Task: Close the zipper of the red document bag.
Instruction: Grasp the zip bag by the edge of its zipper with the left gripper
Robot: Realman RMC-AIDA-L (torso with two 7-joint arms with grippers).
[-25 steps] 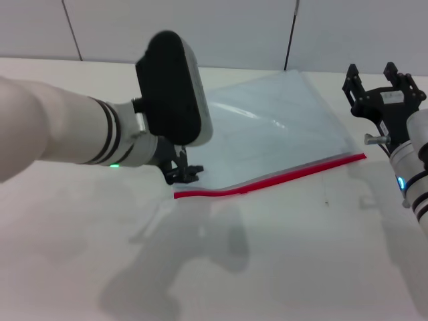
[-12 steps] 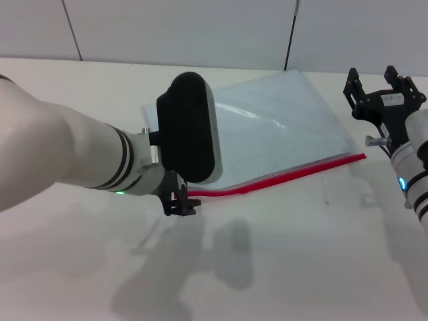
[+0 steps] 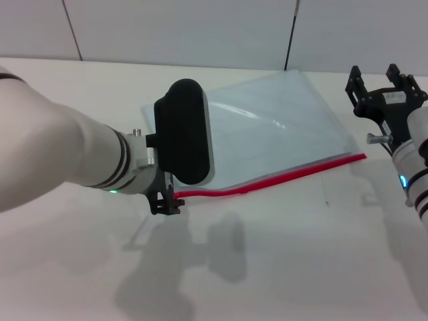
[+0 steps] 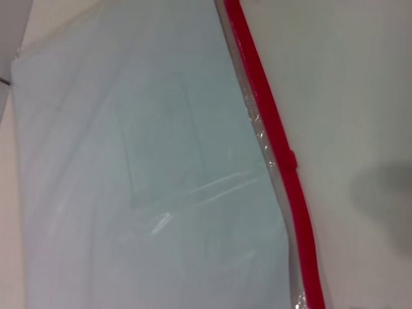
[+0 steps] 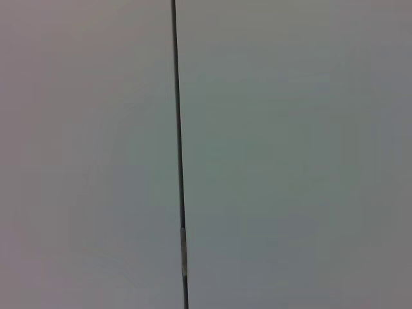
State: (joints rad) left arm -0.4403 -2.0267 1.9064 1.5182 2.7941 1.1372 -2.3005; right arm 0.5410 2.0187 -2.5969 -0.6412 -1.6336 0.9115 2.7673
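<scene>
Zipper [image 3: 267,179] end lies just beside my left claw [image 3: 166,204], placed to start the pull; I cannot tell its grip. Right claw [image 3: 378,73], spread open, waits beyond the red document bag [image 3: 267,127].

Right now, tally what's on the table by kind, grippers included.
Document bags: 1, the red document bag, lying flat, with the zipper along its near edge.
Grippers: 2, left gripper at the zipper's left end, right gripper raised at the far right, open.
Total: 3
</scene>
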